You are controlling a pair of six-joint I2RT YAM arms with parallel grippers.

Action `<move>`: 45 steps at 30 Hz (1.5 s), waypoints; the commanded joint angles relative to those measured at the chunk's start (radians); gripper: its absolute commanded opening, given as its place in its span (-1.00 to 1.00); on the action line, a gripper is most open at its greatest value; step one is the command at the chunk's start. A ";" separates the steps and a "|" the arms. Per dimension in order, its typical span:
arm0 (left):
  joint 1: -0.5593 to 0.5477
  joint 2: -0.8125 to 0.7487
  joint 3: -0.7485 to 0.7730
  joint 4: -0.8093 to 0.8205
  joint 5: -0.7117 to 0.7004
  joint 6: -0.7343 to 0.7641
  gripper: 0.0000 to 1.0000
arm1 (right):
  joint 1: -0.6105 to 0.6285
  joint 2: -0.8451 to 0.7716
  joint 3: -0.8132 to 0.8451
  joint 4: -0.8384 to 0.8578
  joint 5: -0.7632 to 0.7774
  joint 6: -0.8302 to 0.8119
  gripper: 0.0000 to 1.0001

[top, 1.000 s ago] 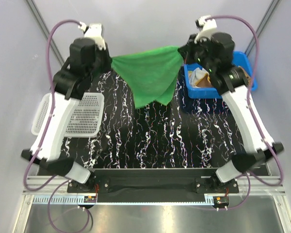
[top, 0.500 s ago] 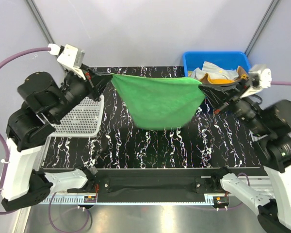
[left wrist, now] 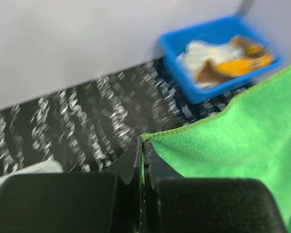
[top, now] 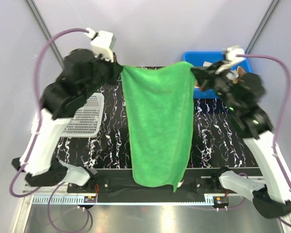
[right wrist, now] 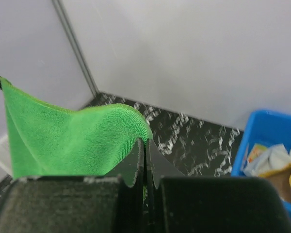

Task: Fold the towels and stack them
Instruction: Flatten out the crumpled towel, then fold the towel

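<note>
Green soft towel [top: 157,131] now hangs full-length.
Left claw [top: 120,69], right claw [top: 194,73] pinch its corners; blue plastic bin [left wrist: 223,87], 1 o'clock, holds cloths [left wrist: 218,53].

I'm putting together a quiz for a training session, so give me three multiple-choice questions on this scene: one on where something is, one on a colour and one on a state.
1. Where does the blue plastic bin stand on the black white-veined table?
A) far right corner
B) near left corner
C) centre

2. What colour is the soft towel that is held up?
A) white
B) green
C) navy

3. How is that towel?
A) folded flat on the table
B) crumpled in the bin
C) hanging spread out, with the left tool and the right tool each shut on an upper corner

Answers:
1 A: the top view shows the bin at the table's far edge, on the right.
2 B: every view shows plain green pile.
3 C: each wrist view shows shut jaws pinching a green corner.
</note>
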 commanded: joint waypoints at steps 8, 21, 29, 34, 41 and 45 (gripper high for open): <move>0.311 0.313 -0.091 0.268 0.130 0.098 -1.00 | -0.087 0.442 -0.077 0.357 -0.029 -0.096 -1.00; 0.408 0.700 0.041 0.400 0.295 0.162 -1.00 | -0.215 0.933 0.196 0.477 -0.336 -0.160 -1.00; 0.406 0.603 -0.129 0.411 0.294 0.179 -1.00 | -0.220 0.855 0.103 0.468 -0.373 -0.165 -1.00; 0.392 0.473 -0.284 0.415 0.317 0.165 -1.00 | -0.220 0.724 -0.083 0.428 -0.368 -0.154 -1.00; 0.326 0.332 -0.537 0.392 0.312 0.153 -1.00 | -0.218 0.513 -0.380 0.431 -0.329 -0.055 -1.00; 0.296 0.269 -0.684 0.400 0.276 0.133 -1.00 | -0.198 0.442 -0.539 0.431 -0.324 0.072 -0.97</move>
